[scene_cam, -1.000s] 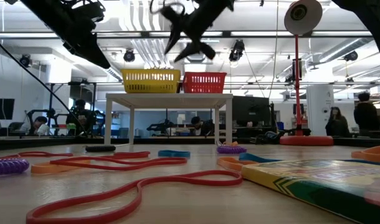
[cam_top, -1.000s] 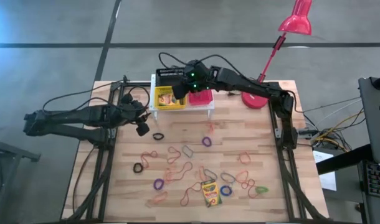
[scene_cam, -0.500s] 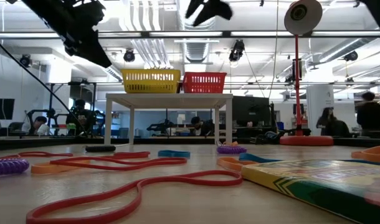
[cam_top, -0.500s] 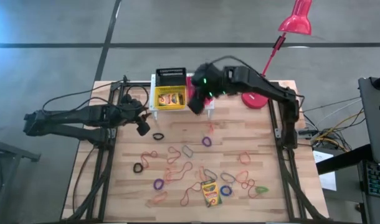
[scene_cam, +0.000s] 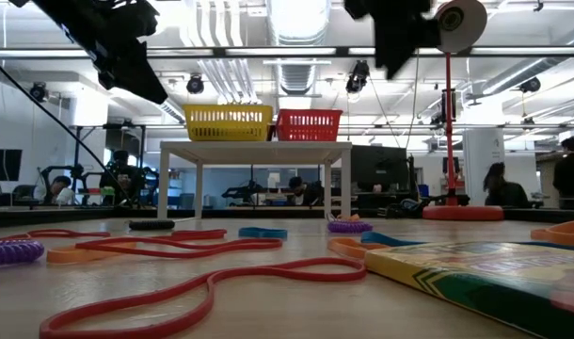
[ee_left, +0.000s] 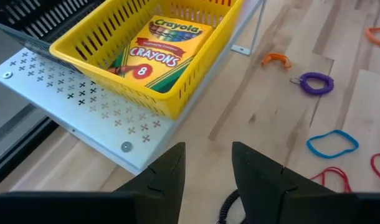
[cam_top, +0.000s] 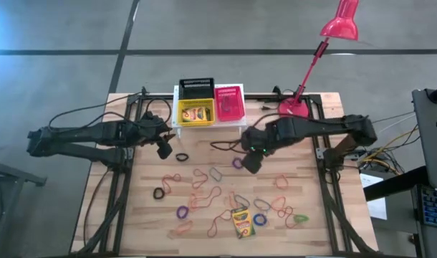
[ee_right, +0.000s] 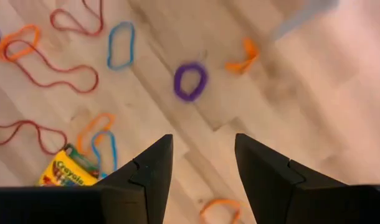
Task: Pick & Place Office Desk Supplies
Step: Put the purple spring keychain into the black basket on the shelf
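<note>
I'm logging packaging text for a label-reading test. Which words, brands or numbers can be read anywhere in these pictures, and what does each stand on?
"Crayola", "CRAYONS" and "8": on the crayon box lying in the yellow basket, left wrist view.
"Crayola": on the crayon box on the table, partly cut off by the gripper finger in the right wrist view; the rest unreadable.
In the high and low views the box print is too small or too slanted to read.

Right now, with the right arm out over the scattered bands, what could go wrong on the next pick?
1. The right gripper, fingers open and empty, hangs near the purple coiled band; thin flat loops could slip the fingers.
2. Red loops overlap an orange one, so one pick may drag neighbours.
3. The yellow-and-green crayon box on the table sits among bands, which may snag.
</note>
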